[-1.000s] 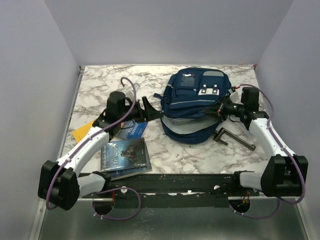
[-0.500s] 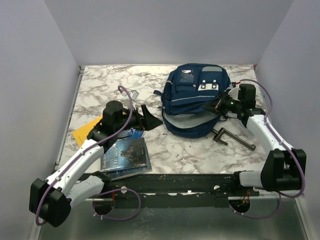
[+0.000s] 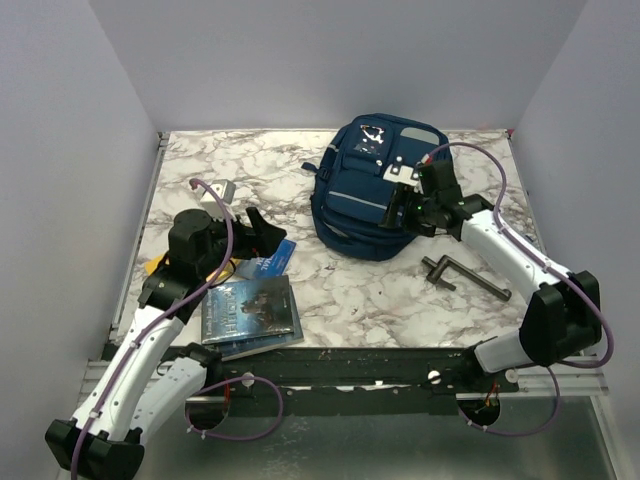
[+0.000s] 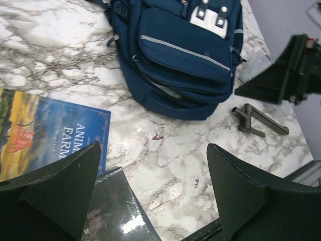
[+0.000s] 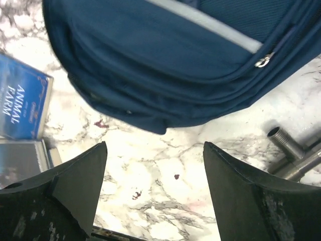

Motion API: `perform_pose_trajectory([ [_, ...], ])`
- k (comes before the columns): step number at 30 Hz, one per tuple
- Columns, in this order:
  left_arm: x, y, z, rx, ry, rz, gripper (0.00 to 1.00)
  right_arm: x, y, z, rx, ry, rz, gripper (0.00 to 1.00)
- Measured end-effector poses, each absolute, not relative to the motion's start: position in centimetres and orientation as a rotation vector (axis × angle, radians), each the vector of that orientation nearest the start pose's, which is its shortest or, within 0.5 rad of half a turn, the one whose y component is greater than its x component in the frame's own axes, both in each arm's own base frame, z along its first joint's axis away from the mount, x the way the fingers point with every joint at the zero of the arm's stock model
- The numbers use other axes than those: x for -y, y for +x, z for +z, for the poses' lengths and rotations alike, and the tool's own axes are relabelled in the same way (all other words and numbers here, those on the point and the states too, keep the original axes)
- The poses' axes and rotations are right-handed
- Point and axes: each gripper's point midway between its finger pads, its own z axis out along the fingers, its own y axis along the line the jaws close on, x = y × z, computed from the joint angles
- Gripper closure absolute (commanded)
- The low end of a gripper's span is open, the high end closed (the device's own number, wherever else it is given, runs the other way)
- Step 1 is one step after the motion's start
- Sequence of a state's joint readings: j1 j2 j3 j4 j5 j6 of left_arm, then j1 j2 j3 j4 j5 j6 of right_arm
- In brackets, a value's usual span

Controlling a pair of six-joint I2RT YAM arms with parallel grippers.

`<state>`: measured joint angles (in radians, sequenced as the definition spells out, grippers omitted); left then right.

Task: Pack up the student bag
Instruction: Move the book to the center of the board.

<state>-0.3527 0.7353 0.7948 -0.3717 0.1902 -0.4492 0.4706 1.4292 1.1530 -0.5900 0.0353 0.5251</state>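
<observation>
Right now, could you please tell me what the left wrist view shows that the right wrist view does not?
Only the left wrist view shows the white buckle clips on the student bag and the whole metal tool. Only the right wrist view shows a silver zipper pull close up. Both show the bag's lower edge, the Animal Farm book, the dark book and the marble table.

The student bag (image 3: 365,190) is showing matt cloth; the marbled table (image 3: 360,300) is gleaming smooth; the T-handle (image 3: 468,278) is looking like dull metal.
</observation>
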Motion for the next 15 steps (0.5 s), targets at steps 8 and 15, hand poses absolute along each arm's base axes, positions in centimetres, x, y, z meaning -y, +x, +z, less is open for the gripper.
perform_pose_trajectory([
  [8,11.1,23.8,16.8,-2.121,-0.369,-0.592,0.11,-31.3,26.6,16.4,-2.417,-0.298,0.697,0.09],
  [15,9.2,20.4,11.8,-2.137,-0.581,-0.594,0.07,-38.6,25.1,11.4,-2.476,-0.306,1.184,0.08],
])
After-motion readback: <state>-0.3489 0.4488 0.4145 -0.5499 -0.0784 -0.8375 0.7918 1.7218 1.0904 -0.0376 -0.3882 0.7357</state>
